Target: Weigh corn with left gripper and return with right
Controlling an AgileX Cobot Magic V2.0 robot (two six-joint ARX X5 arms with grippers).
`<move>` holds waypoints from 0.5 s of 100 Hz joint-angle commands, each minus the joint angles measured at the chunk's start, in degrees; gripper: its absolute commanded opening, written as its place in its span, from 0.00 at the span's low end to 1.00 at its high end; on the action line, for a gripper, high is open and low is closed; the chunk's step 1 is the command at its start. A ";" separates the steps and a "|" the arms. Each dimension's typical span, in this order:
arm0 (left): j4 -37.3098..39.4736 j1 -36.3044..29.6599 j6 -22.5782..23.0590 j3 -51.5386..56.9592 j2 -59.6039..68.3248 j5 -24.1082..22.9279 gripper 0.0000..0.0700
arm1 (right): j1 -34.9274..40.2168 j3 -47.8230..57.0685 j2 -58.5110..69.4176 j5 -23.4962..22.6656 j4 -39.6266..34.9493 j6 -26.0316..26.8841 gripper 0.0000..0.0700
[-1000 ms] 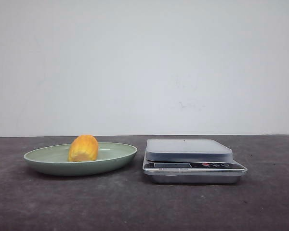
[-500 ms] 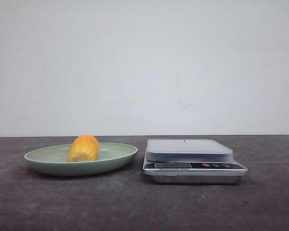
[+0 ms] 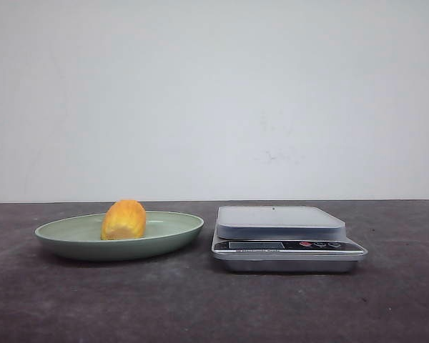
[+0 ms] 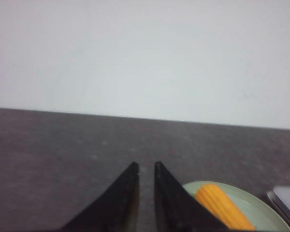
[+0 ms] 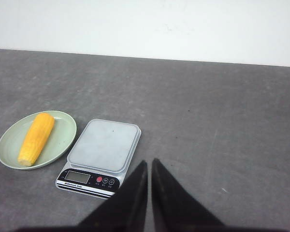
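The corn (image 3: 124, 220) lay in a shallow pale-green plate (image 3: 71, 243) on the dark grey table (image 3: 200, 307), toward the left of the front view, with its paler cut end facing the camera. From the right wrist view it showed as a longer cob (image 5: 36, 138) lying along the plate (image 5: 63, 126), ribbed kernel rows visible. Just beside the plate, on its right in the front view and apart from it, stood a kitchen scale (image 3: 286, 239) with a bare light-grey weighing platform. Its front panel carried a small blank display, one red button and two dark buttons; a strip of small print ran under the display but was too fine to read, and no brand could be made out. The right wrist view showed the same panel (image 5: 89, 179), symbols on the buttons illegible. The left claw (image 4: 143, 166) hung above the table near the plate's edge (image 4: 275, 217), its two black wedge fingers almost together with only a narrow slit between the tips, gripping nothing; the corn (image 4: 222, 205) sat just off to one side of it. The right claw (image 5: 149, 163) hovered well above the table near the scale, fingers likewise drawn nearly together and empty. Neither arm appeared in the front view. A plain white wall (image 3: 214, 100) stood behind the table.
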 commanded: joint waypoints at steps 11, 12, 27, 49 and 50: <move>8.90 0.09 0.09 -7.10 -0.26 0.31 0.02 | -0.02 0.87 0.04 0.00 0.57 0.59 0.01; 9.11 0.09 0.09 -7.43 -0.26 0.31 0.02 | -0.02 0.87 0.04 -0.02 0.57 0.59 0.01; 10.27 0.17 0.07 -11.43 -0.26 0.37 0.02 | -0.02 0.87 0.04 0.00 0.57 0.57 0.01; 5.16 0.22 2.97 -11.69 -0.26 0.33 0.02 | -0.02 0.87 0.04 0.00 0.57 0.57 0.01; 4.72 0.22 3.02 -11.69 -0.26 0.33 0.02 | -0.02 0.87 0.04 0.00 0.57 0.59 0.01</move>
